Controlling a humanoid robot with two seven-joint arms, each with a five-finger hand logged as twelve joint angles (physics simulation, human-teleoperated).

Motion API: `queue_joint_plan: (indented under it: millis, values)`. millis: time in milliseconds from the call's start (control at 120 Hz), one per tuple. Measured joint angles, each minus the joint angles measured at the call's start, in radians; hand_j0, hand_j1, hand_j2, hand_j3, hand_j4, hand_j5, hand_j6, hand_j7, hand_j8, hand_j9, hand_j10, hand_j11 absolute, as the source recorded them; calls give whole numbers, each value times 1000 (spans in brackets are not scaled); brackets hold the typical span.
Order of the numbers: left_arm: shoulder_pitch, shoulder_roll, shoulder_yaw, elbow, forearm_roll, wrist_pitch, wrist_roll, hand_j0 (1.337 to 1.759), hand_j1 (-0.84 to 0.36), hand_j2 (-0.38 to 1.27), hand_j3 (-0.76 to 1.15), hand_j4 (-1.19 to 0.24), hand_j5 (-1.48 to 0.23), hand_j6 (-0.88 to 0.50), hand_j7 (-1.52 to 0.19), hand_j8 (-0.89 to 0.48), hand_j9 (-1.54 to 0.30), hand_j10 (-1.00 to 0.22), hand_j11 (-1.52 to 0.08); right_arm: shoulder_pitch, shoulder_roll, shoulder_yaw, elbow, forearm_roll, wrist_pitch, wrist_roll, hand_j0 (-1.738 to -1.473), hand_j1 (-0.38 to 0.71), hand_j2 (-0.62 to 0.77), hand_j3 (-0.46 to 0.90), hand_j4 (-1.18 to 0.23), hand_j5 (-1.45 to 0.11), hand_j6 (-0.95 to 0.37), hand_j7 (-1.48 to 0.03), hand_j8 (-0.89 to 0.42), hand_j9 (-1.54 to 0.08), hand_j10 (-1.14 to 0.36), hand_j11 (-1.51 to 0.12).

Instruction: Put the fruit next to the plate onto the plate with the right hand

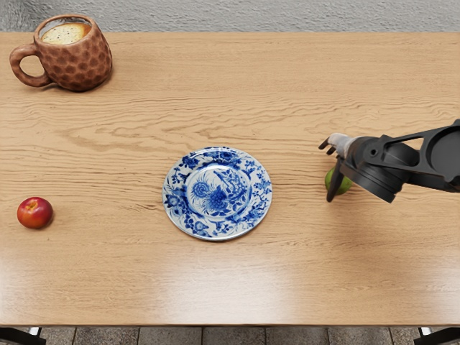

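Note:
A blue and white patterned plate (218,192) lies at the table's middle with nothing on it. To its right a small green fruit (346,186) sits on the wood, largely covered by my right hand (330,169). That hand's arm comes in from the right edge. Its fingers (328,146) are spread past the fruit's far side, and the dark thumb hangs down over the fruit's left side without closing on it. The fruit looks to be resting on the table. The left arm is out of view.
A red apple (34,213) lies near the table's left edge. A brown textured mug (68,52) filled with a pale drink stands at the far left corner. Bare wood (298,194) separates the plate from the green fruit.

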State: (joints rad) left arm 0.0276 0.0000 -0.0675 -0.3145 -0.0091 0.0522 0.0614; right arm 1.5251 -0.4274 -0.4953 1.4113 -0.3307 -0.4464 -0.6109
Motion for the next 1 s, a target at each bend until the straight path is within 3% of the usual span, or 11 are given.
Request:
queue_joint_plan:
  millis: [367,633,1000]
  values:
    - [0,0,0,0,0,0,0,1658,346,0,0,-2,-3,-2,-3,-2,-3,-2,-3,5,-37,-11,25,1,7,0,-1658,-108,-39,0,-203,-262,-204,-262,-203,-262,-203,-262]
    - [0,0,0,0,0,0,0,1658,346,0,0,-2,-3,-2,-3,-2,-3,-2,-3,3,-42,-10,29,2,8,0,-1658,-7,-56,0,-287,-372,-287,-372,-287,-372,-287,-372]
    - [0,0,0,0,0,0,0,1658,346,0,0,-2,-3,-2,-3,-2,-3,-2,-3,1,-44,-12,29,5,10,0,-1658,28,-62,0,-316,-410,-316,-409,-316,-409,-316,-409]
